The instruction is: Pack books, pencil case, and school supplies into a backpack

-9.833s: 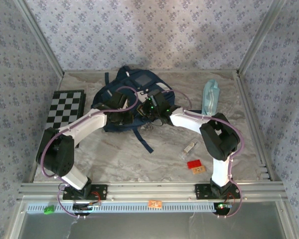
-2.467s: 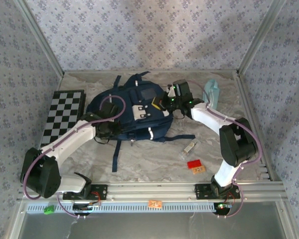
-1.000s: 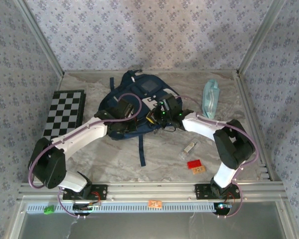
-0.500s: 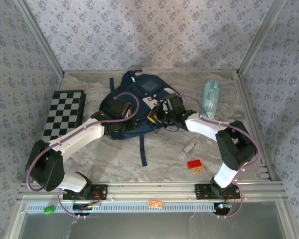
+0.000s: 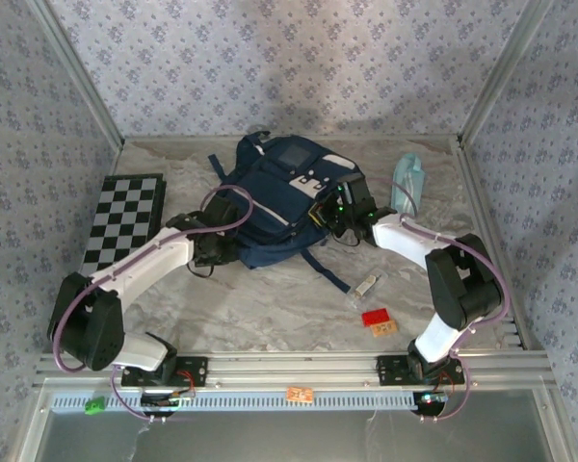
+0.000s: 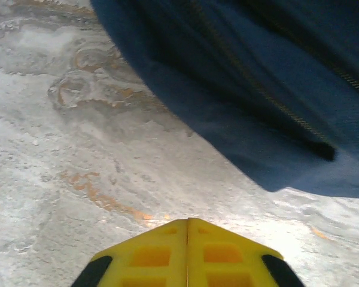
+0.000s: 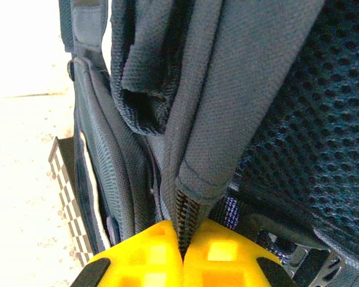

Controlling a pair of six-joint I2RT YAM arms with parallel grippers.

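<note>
We see the right gripper (image 7: 182, 232) clamped tight on a fold of the backpack (image 5: 279, 202) at its right edge, centre frame. The left gripper (image 6: 187, 222) has its fingers pressed together on nothing, just off the bag's lower-left edge. Since half a second ago the bag has spread out and the left fingers have come off it. The pencil case (image 5: 407, 183) lies upper right and the clear school supplies (image 5: 366, 286) lower right, on the marbled table (image 5: 270, 308), with patterned wallpaper all round

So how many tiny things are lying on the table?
3: a clear oblong item, a red piece just nearer, an orange piece beside it. Others may be hidden.
</note>
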